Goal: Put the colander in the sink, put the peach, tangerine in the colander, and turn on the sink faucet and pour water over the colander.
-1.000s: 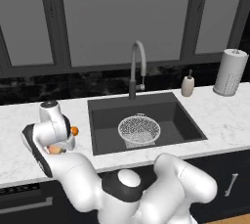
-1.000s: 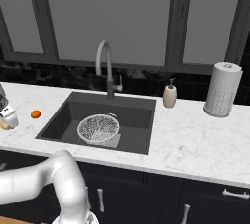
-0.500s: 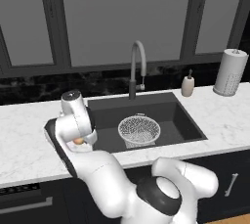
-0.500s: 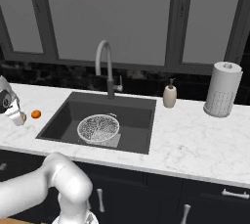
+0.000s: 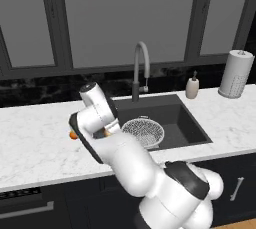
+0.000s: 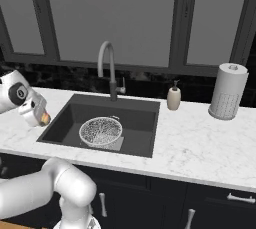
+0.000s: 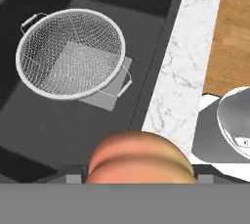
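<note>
The colander (image 7: 71, 53) has already been set in the sink (image 6: 142, 118), where it rests on the lighter square of the basin floor, so the first step is judged done. No fruit is seen inside it. The peach (image 7: 140, 158) is held between the fingers of the pincer (image 7: 139, 176), which is closed on it at a fairly wide spread; in the hand view it is carried above the front edge of the sink, near the marble bench (image 7: 183, 71), with the colander ahead and to one side. In the right base view the pincer (image 6: 41, 118) is seen over the left rim of the basin. A small orange ball, taken to be the tangerine (image 5: 73, 135), lies on the bench just left of the arm and is partly hidden by it. The faucet (image 5: 140, 68) stands behind the sink with no stream visible. Left to do: dropping the peach, fetching the tangerine, running the water. The fingertips themselves are hidden behind the peach.
</note>
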